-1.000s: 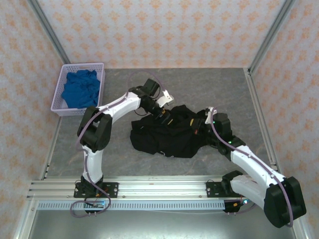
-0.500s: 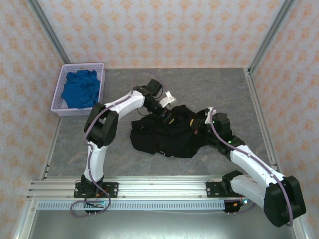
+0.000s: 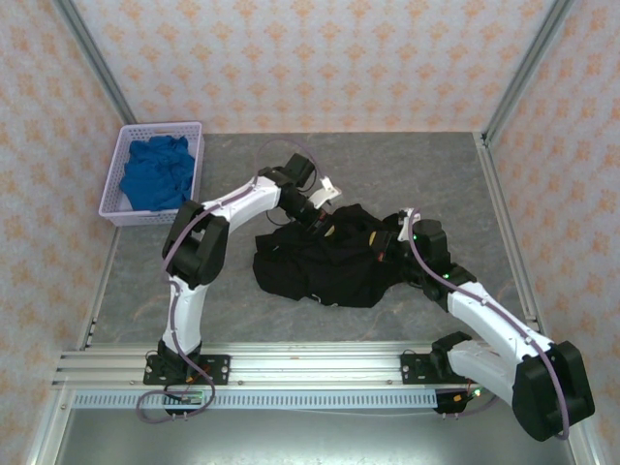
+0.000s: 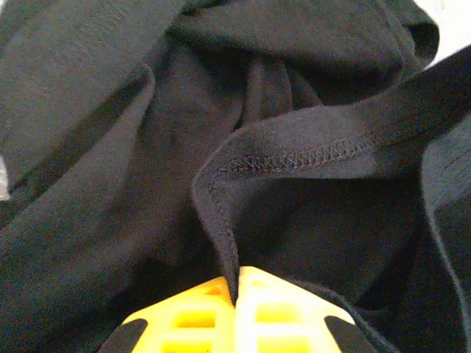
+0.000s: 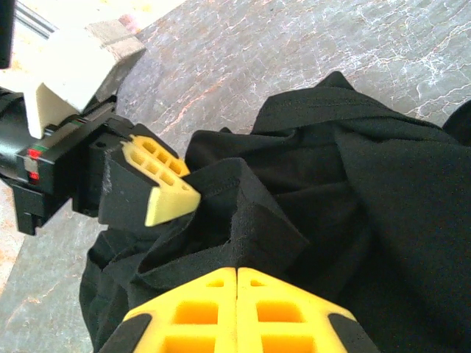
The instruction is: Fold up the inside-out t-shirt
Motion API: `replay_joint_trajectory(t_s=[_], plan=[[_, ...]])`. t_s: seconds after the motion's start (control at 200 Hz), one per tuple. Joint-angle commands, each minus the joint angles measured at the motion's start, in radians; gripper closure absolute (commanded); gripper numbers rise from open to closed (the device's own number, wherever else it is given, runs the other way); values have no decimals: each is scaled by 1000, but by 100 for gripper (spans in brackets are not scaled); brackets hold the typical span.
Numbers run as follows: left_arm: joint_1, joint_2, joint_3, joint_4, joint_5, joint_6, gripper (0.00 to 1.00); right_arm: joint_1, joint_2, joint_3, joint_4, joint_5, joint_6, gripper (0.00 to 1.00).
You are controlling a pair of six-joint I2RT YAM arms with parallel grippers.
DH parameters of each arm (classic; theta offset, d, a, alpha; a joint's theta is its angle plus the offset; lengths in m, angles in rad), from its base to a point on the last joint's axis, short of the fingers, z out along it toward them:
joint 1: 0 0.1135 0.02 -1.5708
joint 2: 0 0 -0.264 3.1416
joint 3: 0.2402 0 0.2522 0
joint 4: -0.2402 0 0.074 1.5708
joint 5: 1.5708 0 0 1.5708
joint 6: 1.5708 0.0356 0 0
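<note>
Left end effector and right end effector each clamp the t-shirt, folds hiding its shape.

L pincer clamped; R pincer clamped; both arms stretched inward

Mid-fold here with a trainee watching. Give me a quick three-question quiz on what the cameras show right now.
1. True or false: the left gripper and the right gripper are both shut on the black t-shirt.
2. Where is the blue cloth? A) in the basket at the table's far left; B) spread over the t-shirt; C) hanging from the right gripper.
3. Fill in: in the left wrist view, the fabric pinched between the yellow fingers is a stitched ____.

Key: 1 true; 2 A; 3 hem.
</note>
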Motion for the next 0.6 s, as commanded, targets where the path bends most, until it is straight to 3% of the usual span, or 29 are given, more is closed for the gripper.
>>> replay_joint_trajectory(t_s=[0.0,0.125,0.26,0.475,0.595], plan=[[29,-155,-67,114,-45,-88,100,-4,-20,50,-28,38,-35,100],[53,-311,-197,273,-89,-239,100,-2,-32,86,-34,56,-44,100],[52,-438,-294,313,-197,-369,100,45,24,151,9,88,-55,100],[57,-632,-382,230,-393,-482,100,137,172,294,-12,154,-59,97],[80,-722,-412,148,-507,-556,100,134,172,364,-119,318,-56,91]])
